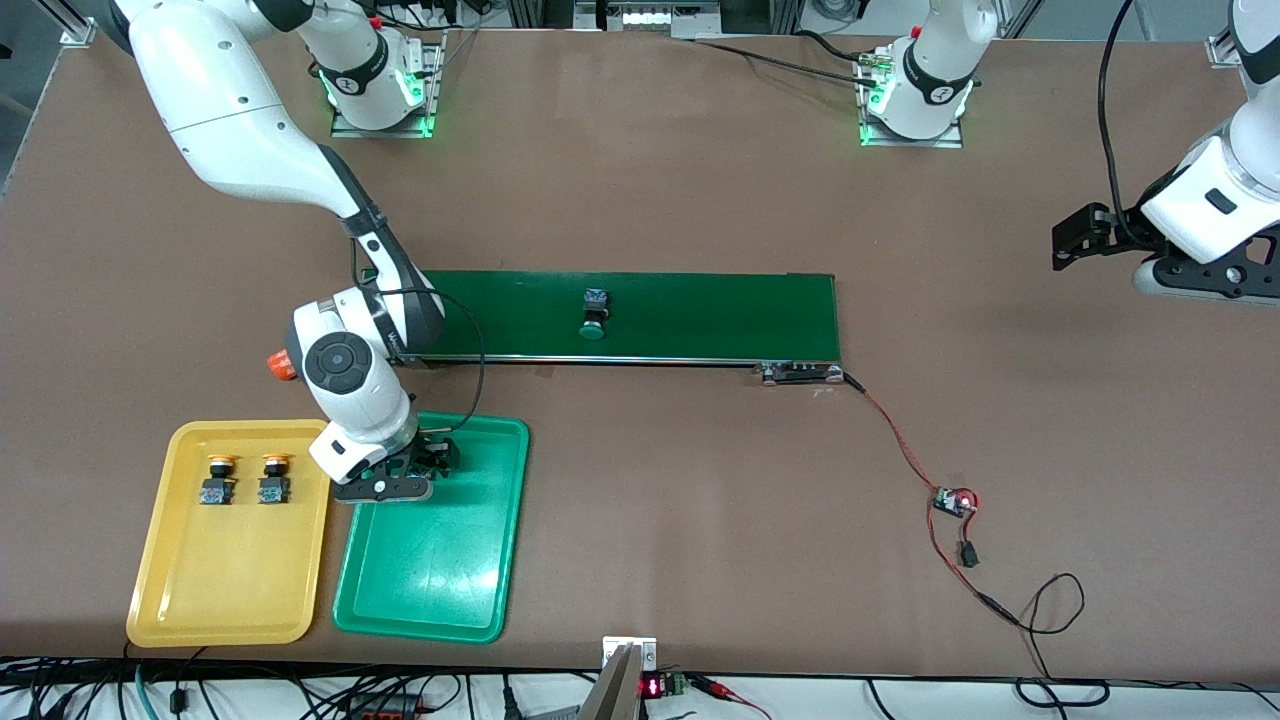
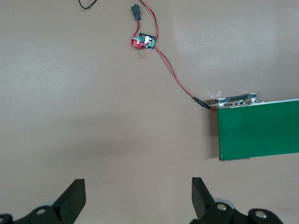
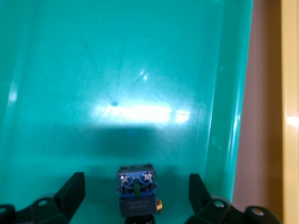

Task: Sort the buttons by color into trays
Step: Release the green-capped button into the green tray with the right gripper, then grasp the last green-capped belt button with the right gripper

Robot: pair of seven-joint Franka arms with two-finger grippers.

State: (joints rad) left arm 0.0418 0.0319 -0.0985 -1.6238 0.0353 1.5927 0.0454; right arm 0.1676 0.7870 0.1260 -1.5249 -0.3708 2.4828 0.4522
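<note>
Nearest the front camera on the counter (image 1: 700, 480), toward the right arm's end, lie two trays side by side. The yellow tray (image 1: 190, 600) holds two yellow-capped buttons (image 1: 217, 480) (image 1: 274, 479) beside each other near its farther end. The green tray (image 1: 430, 590) holds one button (image 3: 136, 193), lying between the spread fingers of the right claw (image 1: 425, 463), which sits low over the tray's farther end, jaws apart and not gripping it. Farther off, on the dark green conveyor belt (image 1: 700, 315), a green-capped button (image 1: 594, 313) lies on its side. The left claw (image 2: 139, 198) waits with jaws apart over bare counter at the left arm's end, near a small circuit board (image 1: 951, 502) on red wires.
</note>
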